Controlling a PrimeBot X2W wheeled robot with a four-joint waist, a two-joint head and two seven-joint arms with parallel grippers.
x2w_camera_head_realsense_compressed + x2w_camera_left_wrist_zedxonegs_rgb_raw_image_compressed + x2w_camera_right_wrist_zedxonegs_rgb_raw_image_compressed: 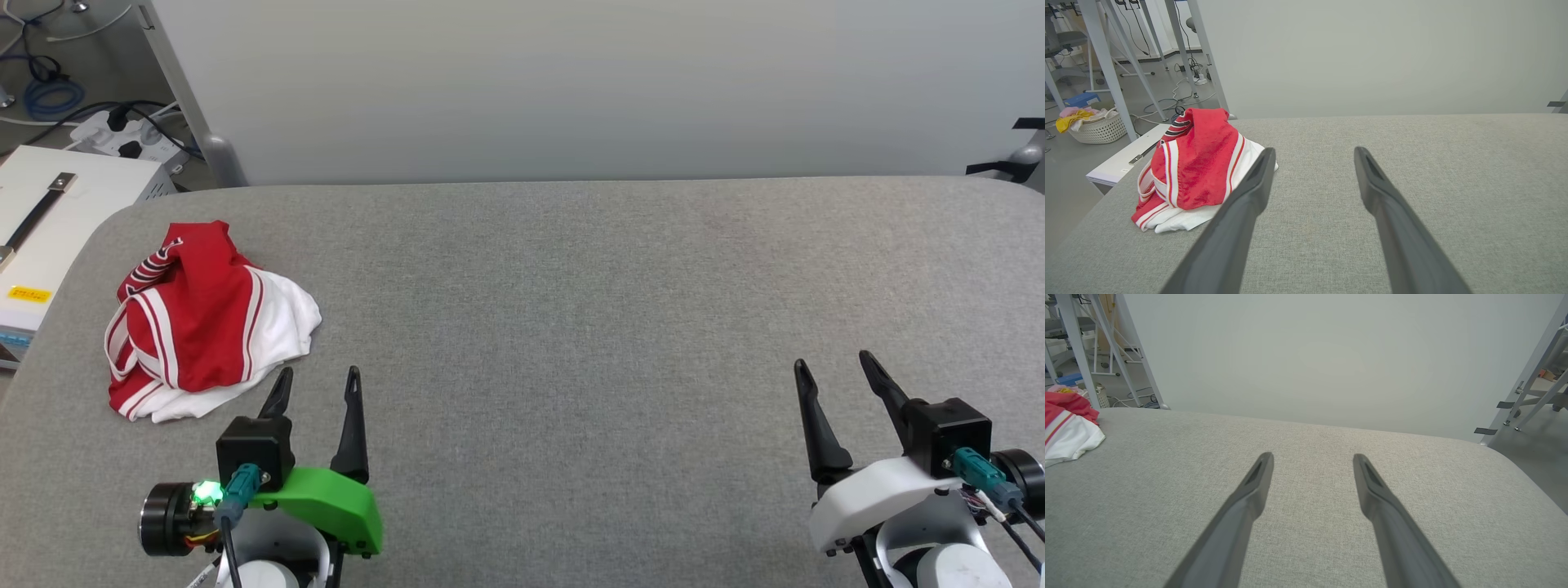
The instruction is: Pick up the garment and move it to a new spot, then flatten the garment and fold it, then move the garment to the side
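The garment [196, 322], a red jersey with white sleeves and striped trim, lies crumpled in a heap at the left end of the grey table [571, 327]. My left gripper [318, 377] hovers just in front of it and slightly to its right, open and empty, its fingertips close to the white hem. In the left wrist view the garment [1196, 167] sits left of the open left gripper [1314, 153]. My right gripper [831, 364] is far off at the lower right, open, nothing between its fingers. The right wrist view catches the garment's edge [1065, 424] at far left beyond the spread right gripper [1312, 457].
A white box [49, 220] with a handle stands off the table's left edge, with cables and a power strip [122, 135] on the floor behind. A pale panel [571, 82] backs the table. A laundry basket [1096, 126] sits on the floor.
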